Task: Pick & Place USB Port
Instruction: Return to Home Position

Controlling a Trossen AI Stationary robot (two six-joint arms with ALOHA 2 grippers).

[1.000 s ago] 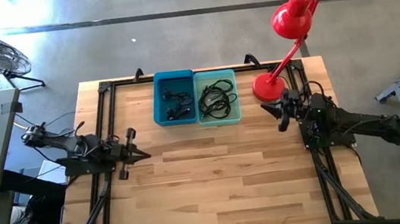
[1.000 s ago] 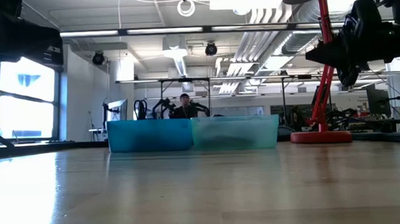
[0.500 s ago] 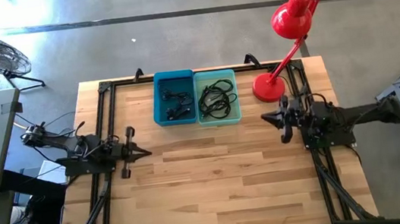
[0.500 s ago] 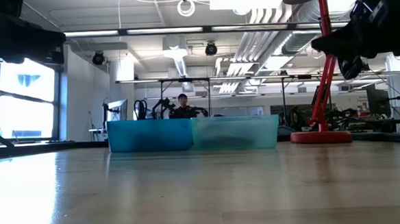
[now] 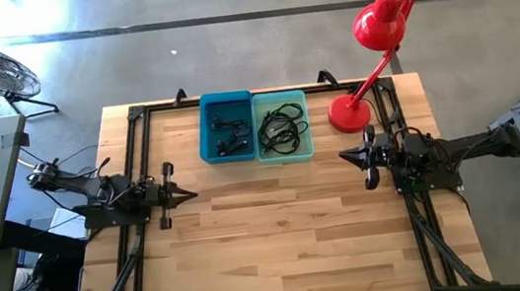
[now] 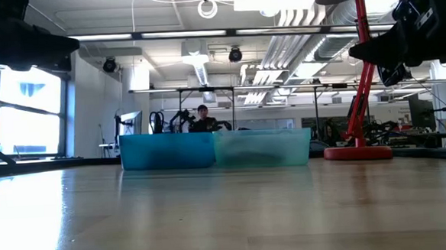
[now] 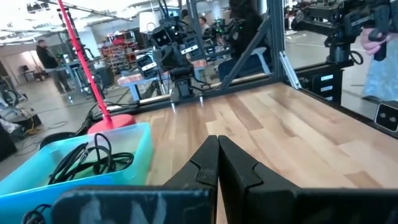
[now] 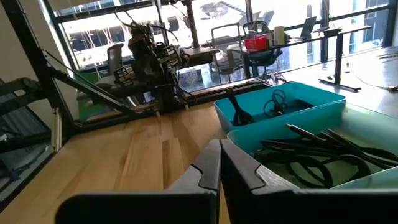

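Note:
Two bins stand side by side at the table's far middle. The blue bin (image 5: 226, 126) holds small dark USB parts (image 8: 239, 114). The teal bin (image 5: 283, 126) holds coiled black cables (image 8: 317, 155). My left gripper (image 5: 191, 195) is shut and empty over the table's left side, pointing right. My right gripper (image 5: 344, 153) is shut and empty over the right side, pointing left, below the lamp base. Both hang above the table, clear of the bins.
A red desk lamp stands with its base (image 5: 347, 112) at the far right of the table and its head (image 5: 380, 21) beyond the edge. A black metal frame (image 5: 136, 121) runs along the table's left, far and right sides. People show in the room behind (image 6: 203, 118).
My right gripper has moved a little toward the table's near edge, pointing left. My left gripper has moved a little toward the right. Both stay shut.

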